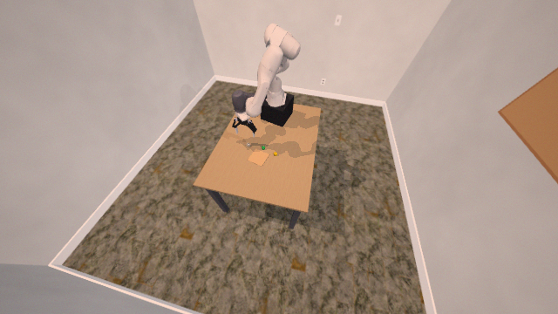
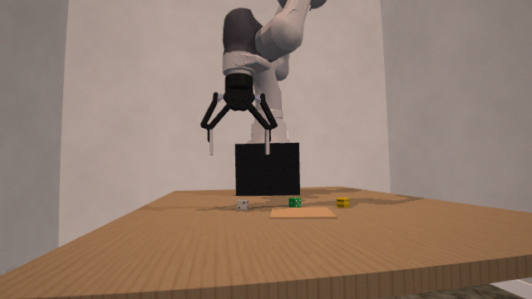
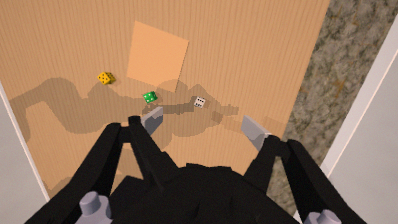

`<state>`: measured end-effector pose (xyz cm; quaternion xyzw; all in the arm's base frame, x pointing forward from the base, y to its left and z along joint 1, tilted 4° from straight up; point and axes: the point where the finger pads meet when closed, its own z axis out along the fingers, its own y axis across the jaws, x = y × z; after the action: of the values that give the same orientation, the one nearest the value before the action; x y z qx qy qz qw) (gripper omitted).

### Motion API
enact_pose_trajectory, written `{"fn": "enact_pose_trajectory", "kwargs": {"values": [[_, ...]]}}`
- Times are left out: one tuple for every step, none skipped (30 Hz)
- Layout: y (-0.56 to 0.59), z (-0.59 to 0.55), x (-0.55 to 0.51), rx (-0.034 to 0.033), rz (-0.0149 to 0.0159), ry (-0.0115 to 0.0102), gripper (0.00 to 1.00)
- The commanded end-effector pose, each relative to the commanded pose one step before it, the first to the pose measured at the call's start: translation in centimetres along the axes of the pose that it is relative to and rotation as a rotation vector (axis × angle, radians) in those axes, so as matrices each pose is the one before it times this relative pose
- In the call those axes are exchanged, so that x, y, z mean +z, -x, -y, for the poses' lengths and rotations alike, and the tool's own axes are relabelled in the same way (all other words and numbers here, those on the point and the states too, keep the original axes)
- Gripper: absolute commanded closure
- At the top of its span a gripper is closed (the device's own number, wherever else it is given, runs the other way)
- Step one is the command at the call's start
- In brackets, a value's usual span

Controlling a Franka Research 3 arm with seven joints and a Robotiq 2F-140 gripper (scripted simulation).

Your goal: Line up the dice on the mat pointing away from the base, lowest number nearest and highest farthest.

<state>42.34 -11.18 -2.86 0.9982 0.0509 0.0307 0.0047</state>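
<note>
My gripper (image 1: 245, 133) (image 2: 239, 154) (image 3: 202, 118) is wide open and empty, high above the table on the robot's side of the dice. A white die (image 1: 248, 145) (image 2: 243, 204) (image 3: 200, 102), a green die (image 1: 263, 147) (image 2: 295, 203) (image 3: 149, 96) and a yellow die (image 1: 275, 153) (image 2: 342, 203) (image 3: 105, 78) lie apart on the table, all off the mat. The green die is near the mat's robot-side edge. The orange mat (image 1: 259, 158) (image 2: 302, 213) (image 3: 157, 55) lies flat. The dice's top pips are too small to count surely.
The wooden table (image 1: 261, 185) (image 2: 266, 249) (image 3: 250, 45) bears the robot's black base block (image 1: 277, 114) (image 2: 267, 170) at its far end in the exterior view. The arm's shadow falls across the dice area. The table's side edge shows at the right of the wrist view.
</note>
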Motion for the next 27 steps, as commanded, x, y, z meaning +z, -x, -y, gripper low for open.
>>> {"fn": "enact_pose_trajectory", "kwargs": {"values": [[-0.070, -0.118, 0.968, -0.00316, -0.00346, 0.00261, 0.00], [0.008, -0.005, 0.500, 0.00000, 0.00000, 0.00000, 0.00], [0.008, -0.007, 0.564, -0.00001, -0.00001, 0.00002, 0.00], [0.009, -0.007, 0.619, -0.00001, 0.00000, 0.00001, 0.00], [0.012, -0.005, 0.661, 0.00002, 0.00002, -0.00003, 0.00], [0.010, -0.008, 0.688, -0.00001, -0.00001, 0.00002, 0.00], [0.011, -0.007, 0.696, 0.00000, 0.00000, 0.00000, 0.00], [0.000, 0.000, 0.000, 0.00000, 0.00000, 0.00000, 0.00], [0.000, 0.000, 0.000, 0.00000, 0.00000, 0.00000, 0.00], [0.011, -0.006, 0.682, 0.00001, 0.00001, -0.00002, 0.00], [0.009, -0.008, 0.648, -0.00002, -0.00001, 0.00003, 0.00], [0.009, -0.006, 0.590, 0.00000, 0.00000, 0.00000, 0.00], [0.008, -0.005, 0.514, 0.00000, 0.00000, 0.00000, 0.00], [0.006, -0.005, 0.421, 0.00000, 0.00000, 0.00000, 0.00], [0.006, -0.003, 0.319, 0.00001, 0.00001, -0.00002, 0.00], [0.003, -0.003, 0.217, -0.00001, 0.00000, 0.00001, 0.00], [0.003, 0.000, 0.123, 0.00002, 0.00001, -0.00002, 0.00], [0.001, 0.000, 0.050, 0.00001, 0.00001, -0.00001, 0.00], [0.000, 0.000, 0.008, 0.00000, 0.00000, 0.00000, 0.00], [0.000, 0.000, 0.000, 0.00000, 0.00000, 0.00000, 0.00], [0.000, 0.000, 0.000, 0.00000, 0.00000, 0.00000, 0.00], [0.000, 0.000, 0.000, 0.00000, 0.00000, 0.00000, 0.00], [0.000, 0.000, 0.000, 0.00000, 0.00000, 0.00000, 0.00], [0.000, 0.000, 0.000, 0.00000, 0.00000, 0.00000, 0.00], [0.000, 0.000, 0.000, 0.00000, 0.00000, 0.00000, 0.00], [0.000, 0.000, 0.000, 0.00000, 0.00000, 0.00000, 0.00], [0.000, 0.000, 0.000, 0.00000, 0.00000, 0.00000, 0.00]]}}
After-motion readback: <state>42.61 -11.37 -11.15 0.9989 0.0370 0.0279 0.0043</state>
